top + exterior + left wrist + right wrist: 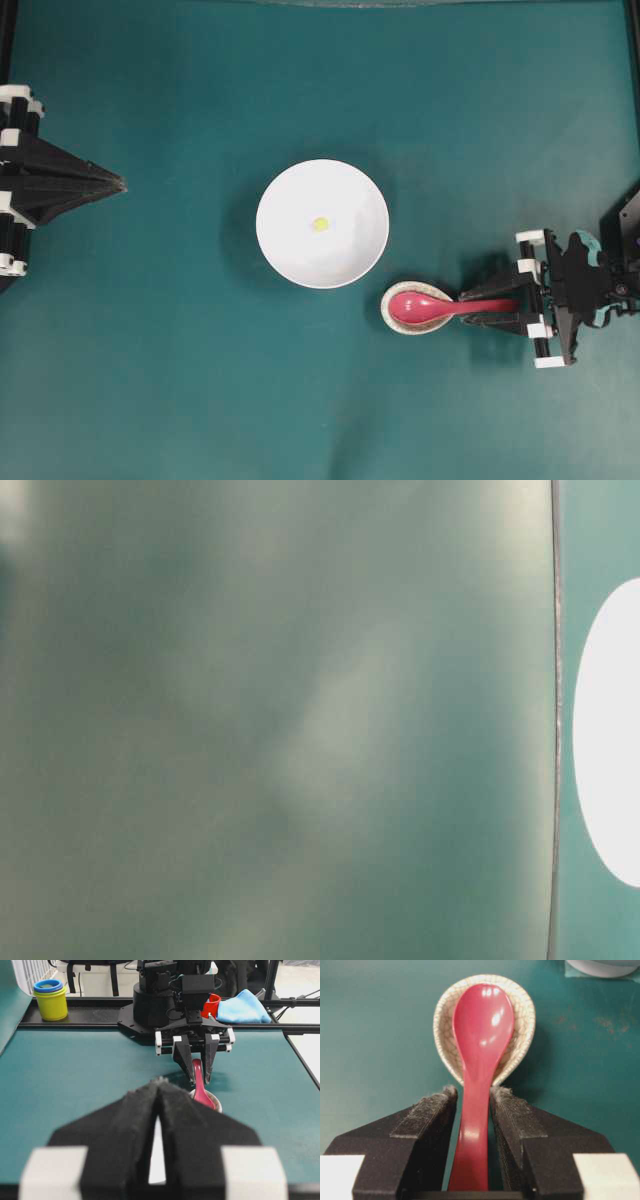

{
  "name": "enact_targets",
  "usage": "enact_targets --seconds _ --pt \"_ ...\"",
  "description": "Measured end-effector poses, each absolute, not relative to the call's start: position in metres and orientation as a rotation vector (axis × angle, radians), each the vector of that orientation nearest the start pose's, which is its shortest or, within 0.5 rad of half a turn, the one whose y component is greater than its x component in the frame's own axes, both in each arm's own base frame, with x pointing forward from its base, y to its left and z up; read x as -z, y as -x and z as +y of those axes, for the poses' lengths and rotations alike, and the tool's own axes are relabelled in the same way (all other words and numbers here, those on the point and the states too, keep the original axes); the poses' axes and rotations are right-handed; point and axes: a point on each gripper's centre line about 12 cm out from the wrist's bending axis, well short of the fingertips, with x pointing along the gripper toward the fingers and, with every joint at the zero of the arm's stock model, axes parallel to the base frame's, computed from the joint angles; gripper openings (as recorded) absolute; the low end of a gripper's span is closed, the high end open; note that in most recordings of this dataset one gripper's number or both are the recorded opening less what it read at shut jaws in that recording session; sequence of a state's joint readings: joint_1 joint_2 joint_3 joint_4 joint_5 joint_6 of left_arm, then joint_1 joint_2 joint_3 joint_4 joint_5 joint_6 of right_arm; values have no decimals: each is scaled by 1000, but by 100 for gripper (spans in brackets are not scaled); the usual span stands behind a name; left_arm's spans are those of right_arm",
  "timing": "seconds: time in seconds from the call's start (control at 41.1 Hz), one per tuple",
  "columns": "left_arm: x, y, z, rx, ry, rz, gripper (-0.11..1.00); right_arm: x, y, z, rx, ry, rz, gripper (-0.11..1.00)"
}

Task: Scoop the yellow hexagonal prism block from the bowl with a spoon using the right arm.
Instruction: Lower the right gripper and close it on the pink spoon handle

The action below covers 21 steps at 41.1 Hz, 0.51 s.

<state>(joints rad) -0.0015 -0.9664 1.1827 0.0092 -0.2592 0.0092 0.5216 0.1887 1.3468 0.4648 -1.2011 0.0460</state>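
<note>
The tiny yellow hexagonal prism block [320, 224] lies near the middle of the white bowl [345, 250], at the table's centre. The pink-red spoon [420, 306] rests with its scoop in a small speckled spoon rest [392, 318], to the right of and nearer than the bowl. My right gripper [465, 308] is open around the spoon's handle. In the right wrist view the spoon [482, 1025] runs back between the pads. My left gripper [118, 183] is shut and empty at the far left, clear of the bowl.
Beyond the table's far edge in the left wrist view stand stacked yellow and blue cups [51, 1000], a red cup [212, 1005] and a blue cloth [242, 1007]. The table-level view is mostly blur, with the bowl [610, 730] at its right edge.
</note>
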Motion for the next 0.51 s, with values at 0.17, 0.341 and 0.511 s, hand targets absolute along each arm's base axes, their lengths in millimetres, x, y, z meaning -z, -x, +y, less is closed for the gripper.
enact_targets --seconds 0.17,0.341,0.511 --pt "-287 -198 -1 4 -18 -43 1 -71 -220 68 -36 -62 341 40" --pt "-287 -198 -1 4 -18 -43 1 -71 -221 67 -26 -90 340 40" --pt "-287 -198 -1 4 -18 -41 1 -71 -222 68 -20 -118 344 40"
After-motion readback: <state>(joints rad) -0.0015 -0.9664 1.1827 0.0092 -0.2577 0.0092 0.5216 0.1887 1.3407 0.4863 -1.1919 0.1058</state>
